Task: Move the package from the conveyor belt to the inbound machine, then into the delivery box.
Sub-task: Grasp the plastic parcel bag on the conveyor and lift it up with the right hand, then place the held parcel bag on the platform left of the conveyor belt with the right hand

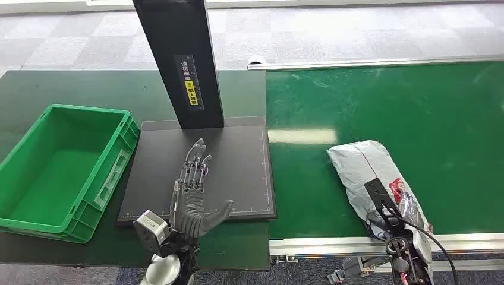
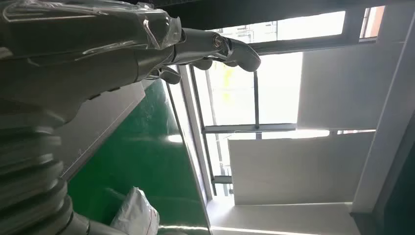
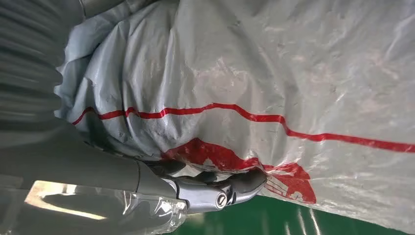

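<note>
Conveyor belt (image 1: 416,101) carries our package (image 1: 364,169), long axis running away from us and a little leftward, its near end at our right hand (image 1: 386,219). That hand's thumb presses against the wrap; whether we grip it, we cannot tell. Inbound machine (image 1: 238,172) lies leftward, delivery box (image 1: 35,208) beyond it. Our left hand (image 1: 193,199) hovers spread over the machine's plate, holding nothing. Yellow-and-white writing on the black post (image 1: 178,47) is unreadable.

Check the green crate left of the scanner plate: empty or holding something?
Empty. The head view looks straight into the green crate and shows its bare floor; the package lies on the conveyor belt.
</note>
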